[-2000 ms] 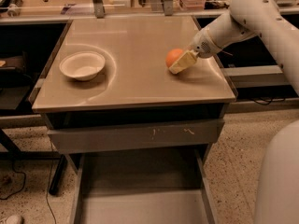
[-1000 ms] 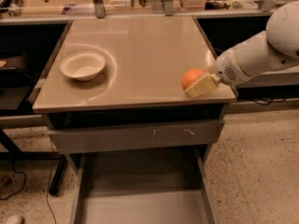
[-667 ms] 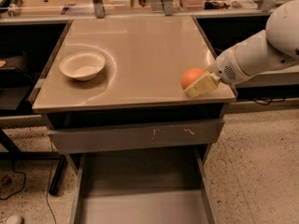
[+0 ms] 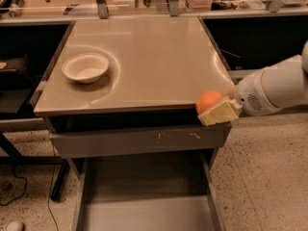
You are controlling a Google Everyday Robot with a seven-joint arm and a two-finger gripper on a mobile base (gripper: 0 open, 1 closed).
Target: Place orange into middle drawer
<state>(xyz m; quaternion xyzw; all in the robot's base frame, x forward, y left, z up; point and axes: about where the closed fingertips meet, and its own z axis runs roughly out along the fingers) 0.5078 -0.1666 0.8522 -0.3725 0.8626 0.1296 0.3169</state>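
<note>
White bowl [image 4: 85, 67] on the left of the table top [image 4: 144, 37], upright, well apart from everything else and not part of this step. Under the top, the scratched drawer front [image 4: 139, 141] sits closed. Below it the middle drawer [image 4: 144, 211] is pulled out toward the camera, with a bare flat floor and thin side walls. It looks left open to receive the fruit.

The orange [image 4: 209, 101] is at the front right corner of the table, overlapping the front edge, so it looks carried rather than resting there. It's above the drawer and off toward its right side. The gripper [image 4: 214, 109] comes in from the right at that same corner. One pale finger [image 4: 220, 113] presses the near underside of the orange, the other is hidden behind it. The fingers are closed about as wide as the fruit, and they hold it. The white arm [image 4: 274, 90] runs off the right edge.

The orange is round, so it has no long axis and no facing, and no stem is visible. The drawer's long side runs left to right. Probably mid-transfer: it needs to go lower and a bit left before release.
</note>
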